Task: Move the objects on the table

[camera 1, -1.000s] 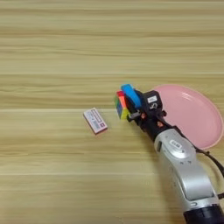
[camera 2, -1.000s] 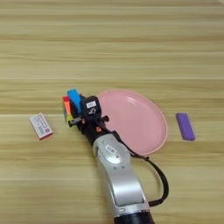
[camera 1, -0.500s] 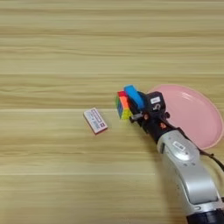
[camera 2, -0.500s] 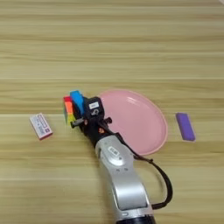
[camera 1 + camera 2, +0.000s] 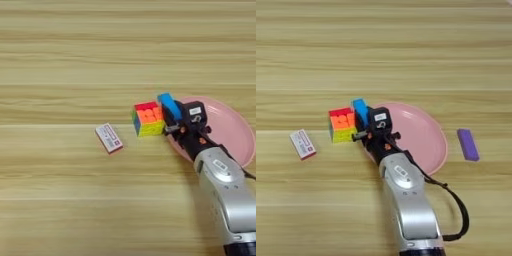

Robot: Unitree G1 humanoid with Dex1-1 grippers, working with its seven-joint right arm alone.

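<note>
we find the right gripper (image 5: 169,116) closed on the blue block (image 5: 169,104), held tilted at the plate's (image 5: 235,131) nine o'clock edge. the puzzle cube (image 5: 148,119) sits on the table (image 5: 75,60), just beside the block at its nine o'clock.

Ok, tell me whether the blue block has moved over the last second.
Yes. The blue block has shifted right, away from the white box and towards the pink plate.

Both eyes sit on the robot's head, looking steeply down at the bench (image 5: 60,50), fairly close. They share the cube (image 5: 148,119) and plate (image 5: 428,135); only the right eye reaches the purple block (image 5: 468,144).
</note>
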